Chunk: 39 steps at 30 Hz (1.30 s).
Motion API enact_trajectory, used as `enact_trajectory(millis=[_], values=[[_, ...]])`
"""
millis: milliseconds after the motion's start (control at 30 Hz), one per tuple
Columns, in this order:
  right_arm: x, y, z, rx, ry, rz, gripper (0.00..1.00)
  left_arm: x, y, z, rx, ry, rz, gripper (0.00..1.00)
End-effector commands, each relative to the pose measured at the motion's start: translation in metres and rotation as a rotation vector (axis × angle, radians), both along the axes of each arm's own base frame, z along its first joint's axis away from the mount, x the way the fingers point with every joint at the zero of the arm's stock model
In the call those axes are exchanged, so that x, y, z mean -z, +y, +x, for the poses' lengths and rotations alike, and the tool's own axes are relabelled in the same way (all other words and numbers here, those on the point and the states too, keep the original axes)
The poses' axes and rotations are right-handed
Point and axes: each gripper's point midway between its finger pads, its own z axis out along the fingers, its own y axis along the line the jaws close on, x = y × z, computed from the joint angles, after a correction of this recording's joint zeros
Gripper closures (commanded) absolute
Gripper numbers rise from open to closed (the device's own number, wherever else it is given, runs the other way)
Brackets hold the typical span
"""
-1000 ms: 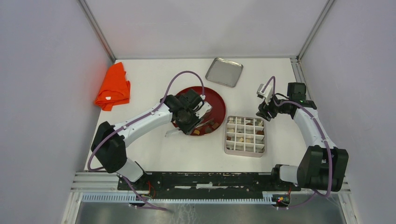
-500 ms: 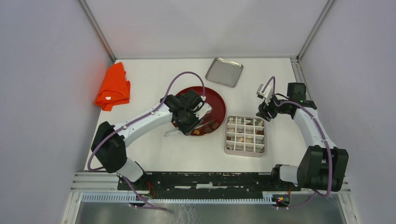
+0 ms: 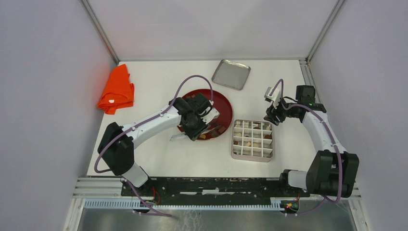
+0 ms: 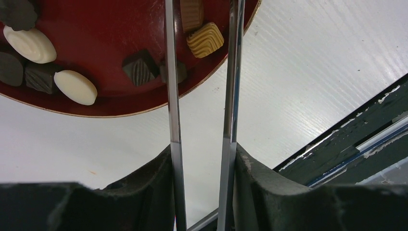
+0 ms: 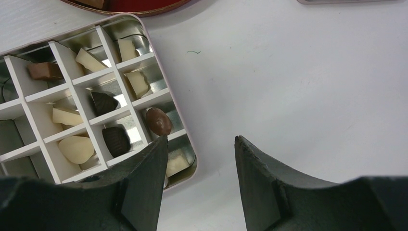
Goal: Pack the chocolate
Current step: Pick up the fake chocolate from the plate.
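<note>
Chocolate (image 4: 205,40) lies on the plate (image 4: 96,29). The left wrist view shows cream, dark and tan pieces near the plate's rim. The left gripper (image 4: 202,154) clamps tongs (image 4: 231,96) that reach over that rim. The right wrist view shows more pieces in the box (image 5: 48,92) right of the plate. The right gripper (image 5: 201,144) is beyond the box, wide and empty.

Orange cloth (image 3: 116,90) crumpled at far left; silver tray (image 3: 231,74) near back wall.
</note>
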Motion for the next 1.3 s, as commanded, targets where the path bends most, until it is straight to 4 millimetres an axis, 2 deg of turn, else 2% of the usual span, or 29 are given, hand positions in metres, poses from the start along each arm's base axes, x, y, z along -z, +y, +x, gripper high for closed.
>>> enact_trajectory(millis=[0,367,867,933,1033,1100,1133,1267], values=[[-0.007,0.003,0.000,-0.021,-0.020,0.020,0.41,-0.012,-0.010,0.014,0.036,-0.050,-0.016,0.54],[-0.007,0.003,0.000,-0.025,-0.023,0.017,0.41,-0.008,-0.019,0.017,0.045,-0.035,-0.024,0.53],[-0.008,0.003,-0.001,-0.029,-0.025,0.016,0.41,-0.001,-0.023,0.021,0.001,-0.030,-0.027,0.58],[-0.008,0.003,-0.001,-0.030,-0.025,0.016,0.40,-0.003,-0.023,0.022,-0.005,-0.035,-0.030,0.62],[-0.008,0.004,-0.001,-0.031,-0.026,0.016,0.40,-0.003,-0.022,0.023,-0.020,-0.035,-0.030,0.76],[-0.009,0.004,-0.001,-0.030,-0.025,0.016,0.40,-0.005,-0.021,0.025,-0.040,-0.047,-0.031,0.95],[-0.008,0.003,-0.001,-0.030,-0.024,0.016,0.41,-0.007,-0.019,0.028,-0.056,-0.064,-0.029,0.98],[-0.008,0.004,-0.002,-0.033,-0.023,0.015,0.41,-0.023,-0.012,0.040,-0.137,-0.149,-0.046,0.98]])
